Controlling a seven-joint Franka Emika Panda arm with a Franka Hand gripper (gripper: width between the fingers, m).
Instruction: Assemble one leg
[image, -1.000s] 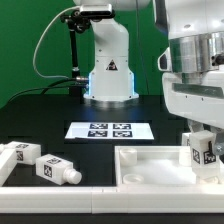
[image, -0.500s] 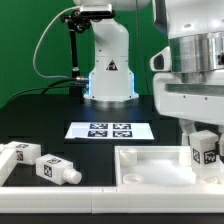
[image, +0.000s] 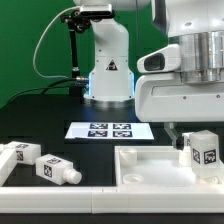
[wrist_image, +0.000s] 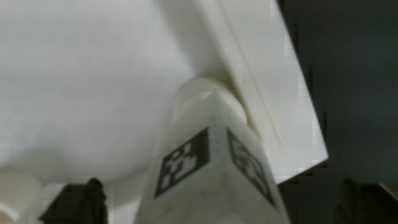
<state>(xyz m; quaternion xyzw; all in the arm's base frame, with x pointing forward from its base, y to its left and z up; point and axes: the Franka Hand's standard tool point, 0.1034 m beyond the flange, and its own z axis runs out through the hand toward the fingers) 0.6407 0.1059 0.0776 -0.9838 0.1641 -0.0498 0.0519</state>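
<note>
**Lately turned: gripper only, leg now released**

Gripper (image: 196, 140): wrist has swung round in the last half-second. The fingers flank the leg, but no longer clamp it.
Leg (image: 204, 152): upright in a corner of the rimmed panel (image: 140, 160), near the counter's front edge at the exterior view's right. It still shows the same two faces, so it probably hasn't turned.
Judgement: released by the gripper.
Spare legs (image: 55, 168): front edge, opposite end.

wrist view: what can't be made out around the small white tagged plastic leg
- Gripper fingers: only dark blurred tips at the wrist view's edge; hidden only partly behind the white arm housing in the exterior view.
- Leg: joint with the large white rimmed panel blurred in the wrist view.
</note>
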